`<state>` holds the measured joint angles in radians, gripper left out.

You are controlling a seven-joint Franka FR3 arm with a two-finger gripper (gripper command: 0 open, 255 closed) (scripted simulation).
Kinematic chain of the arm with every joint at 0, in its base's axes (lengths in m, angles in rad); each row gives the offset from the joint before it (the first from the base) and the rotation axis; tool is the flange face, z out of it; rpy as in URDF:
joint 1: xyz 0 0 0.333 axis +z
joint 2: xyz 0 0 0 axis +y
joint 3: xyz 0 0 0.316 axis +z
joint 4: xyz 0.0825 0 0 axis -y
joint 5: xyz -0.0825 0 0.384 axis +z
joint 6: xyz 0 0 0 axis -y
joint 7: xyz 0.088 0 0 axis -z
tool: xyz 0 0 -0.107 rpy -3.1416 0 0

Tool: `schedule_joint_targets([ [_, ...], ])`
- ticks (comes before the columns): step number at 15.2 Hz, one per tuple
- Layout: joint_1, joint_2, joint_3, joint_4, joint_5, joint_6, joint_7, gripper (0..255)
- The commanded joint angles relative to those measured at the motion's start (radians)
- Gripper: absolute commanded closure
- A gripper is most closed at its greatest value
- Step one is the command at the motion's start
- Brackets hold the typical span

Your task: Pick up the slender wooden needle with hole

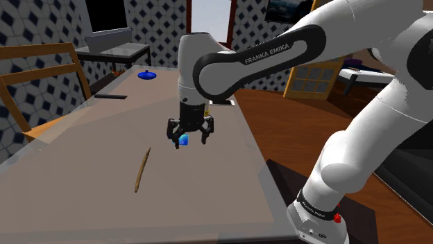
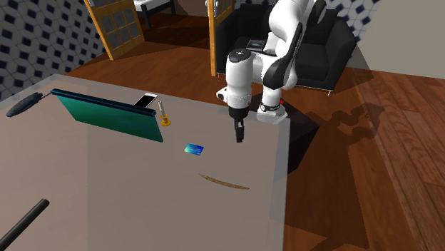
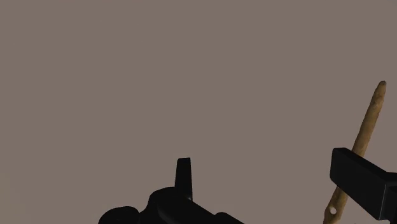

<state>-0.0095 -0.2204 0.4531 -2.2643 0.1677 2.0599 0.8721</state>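
The slender wooden needle (image 1: 143, 168) lies flat on the grey-brown table (image 1: 83, 159), in the second exterior view as a thin curved stick (image 2: 223, 182). My black gripper (image 1: 189, 136) hangs above the table, to the right of the needle in the shoulder view, fingers spread and empty. It points straight down (image 2: 239, 134) in the second exterior view. In the wrist view the gripper (image 3: 273, 184) is open; the needle (image 3: 368, 127) runs under one finger (image 3: 362, 181), its holed end showing just inside that finger. Nothing is held.
A small blue card (image 2: 194, 149) lies near the gripper. A green panel (image 2: 107, 114), a yellow object (image 2: 165, 118) and a white flat item (image 2: 147, 100) stand further along the table. Dark bars (image 2: 21, 224) (image 1: 111, 96), a blue disc (image 1: 146, 75), a wooden chair (image 1: 41, 76).
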Motion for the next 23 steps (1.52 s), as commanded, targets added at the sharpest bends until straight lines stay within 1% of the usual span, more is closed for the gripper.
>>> schedule_joint_targets([
  [1, -0.007, 0.085, 0.028, 0.048, -0.030, 0.042, 0.079, 0],
  [4, -0.005, 0.211, 0.057, 0.129, -0.092, 0.087, 0.199, 0],
  [7, 0.014, 0.341, 0.065, 0.223, -0.166, 0.118, 0.319, 0],
  [11, 0.063, 0.511, 0.046, 0.371, -0.260, 0.135, 0.462, 0],
  [14, 0.105, 0.619, 0.021, 0.481, -0.308, 0.132, 0.539, 0],
  [21, 0.117, 0.667, 0.005, 0.450, -0.334, 0.208, 0.552, 0],
  [23, 0.118, 0.671, 0.004, 0.448, -0.337, 0.214, 0.553, 0],
])
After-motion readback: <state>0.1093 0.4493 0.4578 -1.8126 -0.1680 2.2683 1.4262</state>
